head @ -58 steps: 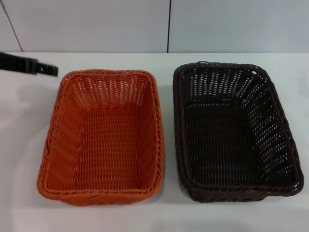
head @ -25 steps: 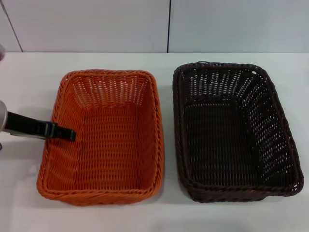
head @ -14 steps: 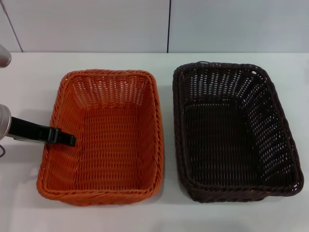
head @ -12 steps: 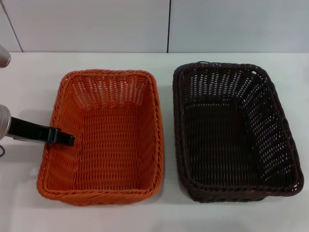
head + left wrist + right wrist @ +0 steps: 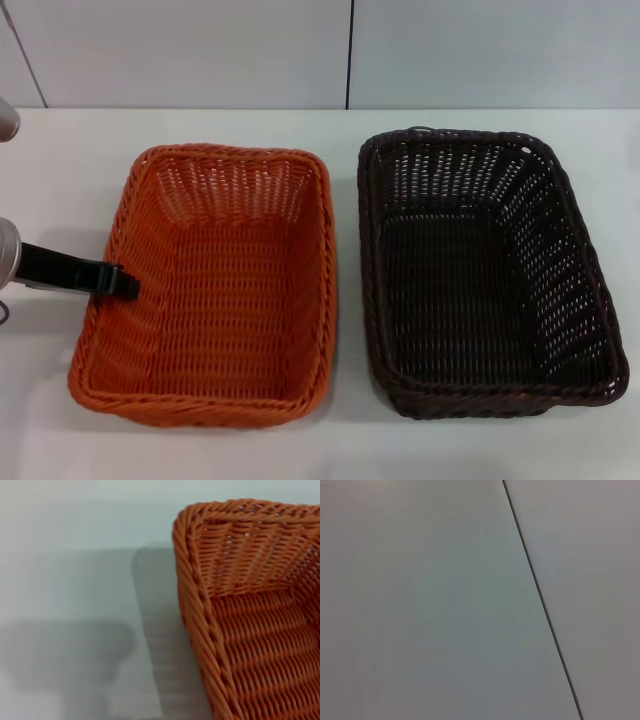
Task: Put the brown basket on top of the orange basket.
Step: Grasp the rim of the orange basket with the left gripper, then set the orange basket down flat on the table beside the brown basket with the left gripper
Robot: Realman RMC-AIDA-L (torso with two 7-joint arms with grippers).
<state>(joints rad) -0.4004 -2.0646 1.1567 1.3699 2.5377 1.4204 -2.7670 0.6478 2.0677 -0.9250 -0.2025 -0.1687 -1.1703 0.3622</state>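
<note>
the left gripper (image 5: 122, 283) has nudged the orange basket (image 5: 215, 290) askew on the bench (image 5: 60, 180), fingers' state unclear, while the brown basket (image 5: 480, 270) sits untouched beside it.

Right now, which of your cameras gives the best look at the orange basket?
The head view: the whole orange basket shows there, rim and inside, standing left of the brown basket, with the left hand at its left rim. The left wrist view shows only one corner. The right wrist view shows none of it.
</note>
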